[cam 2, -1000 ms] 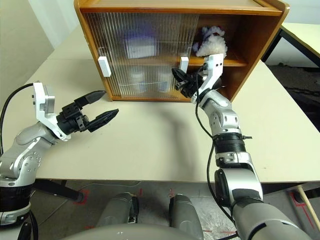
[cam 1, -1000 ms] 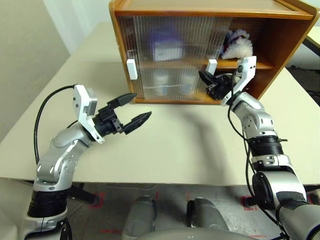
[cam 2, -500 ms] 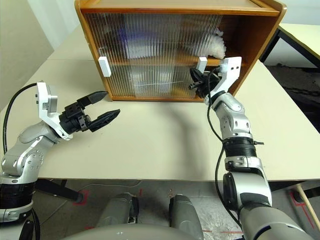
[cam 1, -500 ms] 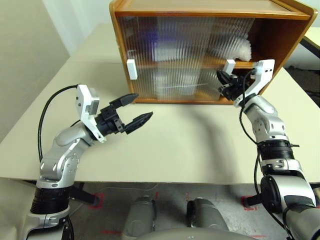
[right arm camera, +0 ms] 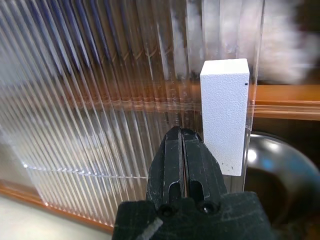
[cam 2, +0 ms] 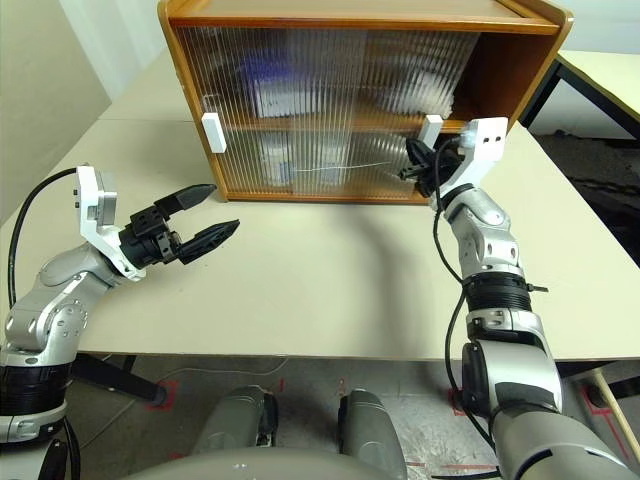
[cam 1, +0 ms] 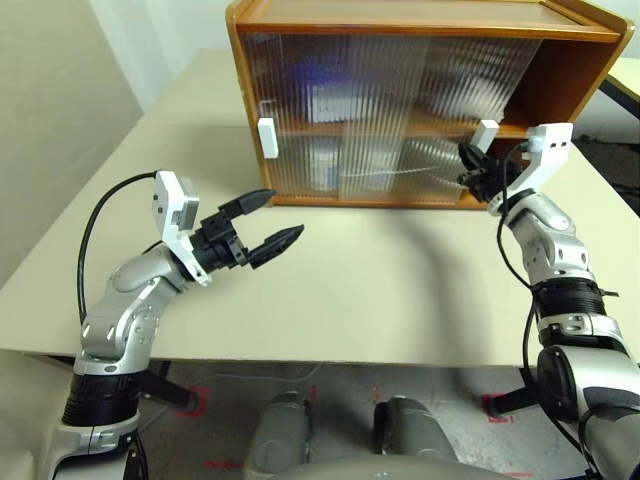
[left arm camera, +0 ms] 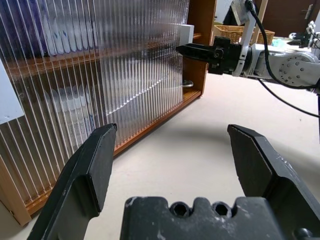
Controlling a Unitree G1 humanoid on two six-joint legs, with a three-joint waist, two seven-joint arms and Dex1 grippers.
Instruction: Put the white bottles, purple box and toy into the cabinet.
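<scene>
As our right gripper (cam 2: 415,172), fingers pressed together, pushes the white handle (cam 2: 432,130) rightward, the cabinet (cam 1: 420,20)'s right sliding door (cam 1: 465,110) now covers most of the opening that stood bare a second ago. We judge the loading done and the closing nearly complete. Our left gripper (cam 1: 268,218) hovers over the table (cam 1: 380,290), its fingers apart and holding nothing. Behind the ribbed panels, the purple box (cam 1: 322,92) shows as a blurred tint on the upper shelf; the white bottles (cam 2: 272,158) below are faint pale shapes. The toy (right arm camera: 287,42) is a white smear, with a steel bowl (right arm camera: 277,165) beneath it.
</scene>
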